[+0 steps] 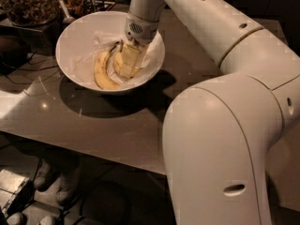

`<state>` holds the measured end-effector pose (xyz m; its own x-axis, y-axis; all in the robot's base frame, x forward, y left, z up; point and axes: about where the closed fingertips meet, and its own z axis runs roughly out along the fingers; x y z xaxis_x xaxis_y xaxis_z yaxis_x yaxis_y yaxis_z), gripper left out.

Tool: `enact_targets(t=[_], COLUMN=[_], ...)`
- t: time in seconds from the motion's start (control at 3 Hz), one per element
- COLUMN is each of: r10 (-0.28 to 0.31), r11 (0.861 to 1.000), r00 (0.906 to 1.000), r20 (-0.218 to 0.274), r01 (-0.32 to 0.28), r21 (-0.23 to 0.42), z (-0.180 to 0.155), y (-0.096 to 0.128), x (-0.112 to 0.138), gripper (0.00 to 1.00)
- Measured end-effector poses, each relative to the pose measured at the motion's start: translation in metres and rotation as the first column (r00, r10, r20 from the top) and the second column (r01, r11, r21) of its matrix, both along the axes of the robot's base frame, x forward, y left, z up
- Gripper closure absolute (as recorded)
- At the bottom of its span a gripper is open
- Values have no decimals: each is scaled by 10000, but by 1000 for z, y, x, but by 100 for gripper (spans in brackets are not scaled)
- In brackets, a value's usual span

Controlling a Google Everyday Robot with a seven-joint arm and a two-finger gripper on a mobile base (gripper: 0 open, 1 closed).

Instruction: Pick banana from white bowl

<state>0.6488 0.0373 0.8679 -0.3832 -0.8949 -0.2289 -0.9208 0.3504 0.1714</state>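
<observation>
Reaching down into the white bowl [75, 34], the gripper [129, 60] sits low among the fruit — whether it is clenched or released cannot be told. Just left of the claw lies the banana [102, 73], strongly curved, its dark stem near the claw; a second banana [118, 64] lies partly beneath it. Crumpled white paper [86, 64] lines the bowl, which stands on a brown table [93, 125] — up and left of the claw, a clear container of brown bits [23, 3]
</observation>
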Motion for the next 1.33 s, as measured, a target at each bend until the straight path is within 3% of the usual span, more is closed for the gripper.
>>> enact_targets(t=[1.0, 1.33], r10=[364, 443], r11=[9991, 9986], r00=[9983, 9983], r20=[-464, -378], r01=[-373, -454], r21=[-193, -266], z=[-22, -25], y=[13, 13], x=[-5, -7], gripper=[44, 61])
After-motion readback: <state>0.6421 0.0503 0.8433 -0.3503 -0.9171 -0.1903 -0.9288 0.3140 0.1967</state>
